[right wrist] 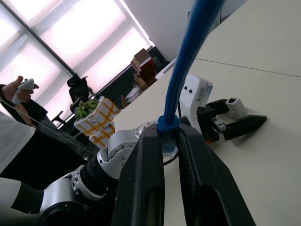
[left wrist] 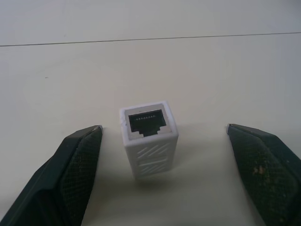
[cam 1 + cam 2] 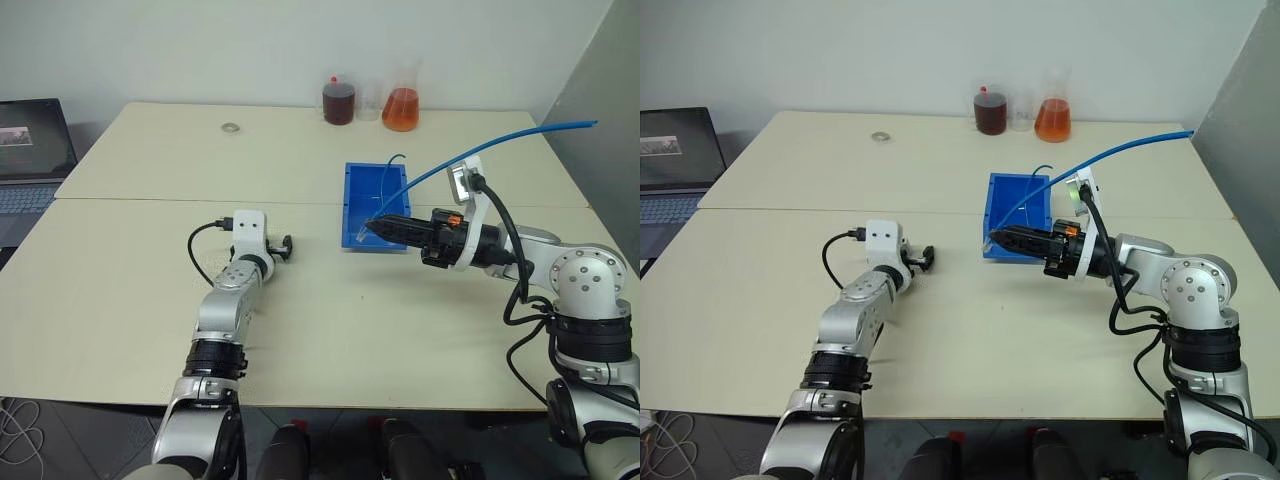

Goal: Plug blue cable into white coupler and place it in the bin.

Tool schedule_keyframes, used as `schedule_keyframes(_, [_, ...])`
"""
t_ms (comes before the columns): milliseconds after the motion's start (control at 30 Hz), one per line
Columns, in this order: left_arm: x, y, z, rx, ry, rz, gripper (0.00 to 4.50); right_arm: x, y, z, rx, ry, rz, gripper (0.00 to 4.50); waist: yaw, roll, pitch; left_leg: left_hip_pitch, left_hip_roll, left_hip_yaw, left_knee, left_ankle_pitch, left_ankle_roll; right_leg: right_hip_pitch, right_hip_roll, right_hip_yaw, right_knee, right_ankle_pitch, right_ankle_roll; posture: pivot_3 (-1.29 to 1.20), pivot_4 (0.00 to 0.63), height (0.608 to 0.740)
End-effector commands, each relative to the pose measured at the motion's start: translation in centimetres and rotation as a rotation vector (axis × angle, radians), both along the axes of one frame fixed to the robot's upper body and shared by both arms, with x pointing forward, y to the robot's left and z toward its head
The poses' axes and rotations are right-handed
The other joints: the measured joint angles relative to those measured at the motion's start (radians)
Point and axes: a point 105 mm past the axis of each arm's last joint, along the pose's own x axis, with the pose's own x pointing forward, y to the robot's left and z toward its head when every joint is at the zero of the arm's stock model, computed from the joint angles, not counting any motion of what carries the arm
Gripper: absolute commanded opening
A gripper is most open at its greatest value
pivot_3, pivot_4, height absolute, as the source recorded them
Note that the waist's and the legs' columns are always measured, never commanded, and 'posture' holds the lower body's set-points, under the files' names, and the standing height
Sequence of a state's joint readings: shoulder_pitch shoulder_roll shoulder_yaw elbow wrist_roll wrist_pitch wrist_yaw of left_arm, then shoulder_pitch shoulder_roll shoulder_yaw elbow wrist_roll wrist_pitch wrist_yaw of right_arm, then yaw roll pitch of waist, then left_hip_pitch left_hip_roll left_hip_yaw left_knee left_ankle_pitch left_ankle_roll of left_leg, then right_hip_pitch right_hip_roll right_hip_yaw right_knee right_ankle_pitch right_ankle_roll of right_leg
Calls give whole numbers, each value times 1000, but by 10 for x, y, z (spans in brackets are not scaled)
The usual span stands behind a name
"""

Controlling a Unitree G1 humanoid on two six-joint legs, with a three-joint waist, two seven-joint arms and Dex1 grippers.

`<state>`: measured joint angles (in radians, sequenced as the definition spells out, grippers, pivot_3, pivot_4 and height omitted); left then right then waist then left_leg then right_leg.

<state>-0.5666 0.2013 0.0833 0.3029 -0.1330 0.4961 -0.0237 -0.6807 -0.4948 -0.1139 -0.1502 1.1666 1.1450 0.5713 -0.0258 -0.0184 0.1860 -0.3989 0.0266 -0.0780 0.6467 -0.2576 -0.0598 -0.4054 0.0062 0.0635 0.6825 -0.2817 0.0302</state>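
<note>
Beige tabletop (image 3: 120, 300) before a white wall. A tiny white boxy plastic coupler (image 2: 149, 141) stands upright, socket facing up, centred between the left claw's (image 2: 164, 165) wide-open fingers. The right claw (image 1: 170, 155), well apart, pinches the thin light-blue cable (image 1: 188, 56) by its plug above the bright blue rectangular plastic bin (image 3: 365, 190).

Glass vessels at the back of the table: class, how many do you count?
3, standing in a row at the table's far edge: a bottle of dark liquid, a clear empty beaker beside it, and a flask of orange liquid. None looks hidden.
</note>
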Motion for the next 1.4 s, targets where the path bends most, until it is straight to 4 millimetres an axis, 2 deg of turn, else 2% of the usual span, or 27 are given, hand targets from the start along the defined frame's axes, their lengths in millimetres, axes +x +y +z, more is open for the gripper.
schedule_keyframes(33, [-2, 2, -6, 33, 45, 35, 4449, -2, -4, 13, 27, -52, -2, 135, -1, 0, 0, 0, 0, 0, 0, 0, 0, 0, 0, 0, 0, 0, 0, 0, 150, 740])
schedule_keyframes(133, [-4, 2, -6, 47, 62, 51, 4449, -1, -4, 13, 28, -53, -6, 135, -2, 0, 0, 0, 0, 0, 0, 0, 0, 0, 0, 0, 1, 0, 0, 0, 150, 740])
schedule_keyframes(233, [-6, 3, -7, 53, 77, 60, 3956, -1, -4, 13, 28, -53, -8, 135, -2, 0, 0, 0, 0, 0, 0, 0, 0, 0, 0, 0, 1, 0, 0, 0, 150, 740])
schedule_keyframes(267, [-7, 5, -7, 54, 80, 71, 3640, 0, -4, 13, 29, -53, -9, 135, -4, 0, 0, 0, 0, 0, 0, 0, 0, 0, 0, 0, 1, 0, 0, 0, 150, 740])
schedule_keyframes(467, [-16, 12, -5, 59, 101, 111, 2404, 1, -5, 12, 29, -53, -16, 135, -10, 0, -1, 1, 1, 0, 0, 0, 0, 0, 1, 1, 1, 0, 0, 0, 150, 740])
schedule_keyframes(700, [-28, 12, -12, 50, 132, 138, 913, 2, -5, 13, 31, -51, -18, 135, -9, 0, -1, 1, 1, 1, 0, 0, 0, 0, 1, 1, 1, 0, 0, 0, 150, 740])
schedule_keyframes(1200, [-24, 25, -10, 92, 126, 132, 854, 3, -4, 14, 34, -56, -18, 135, -9, 1, -1, 2, 1, 1, 0, 0, 0, 0, 1, 2, 2, 0, 0, 0, 150, 740])
schedule_keyframes(1300, [-26, 20, -4, 96, 97, 21, 854, 2, -5, 13, 31, -56, -19, 135, -10, 1, -1, 2, 1, 1, 0, 0, 0, 0, 1, 2, 2, 0, 0, 0, 150, 740])
schedule_keyframes(1400, [-36, 8, 9, 106, 55, -219, 854, 2, -7, 13, 26, -59, -21, 135, -12, 1, -1, 2, 1, 1, -1, 0, 0, 0, 1, 2, 2, 0, 0, 0, 150, 740])
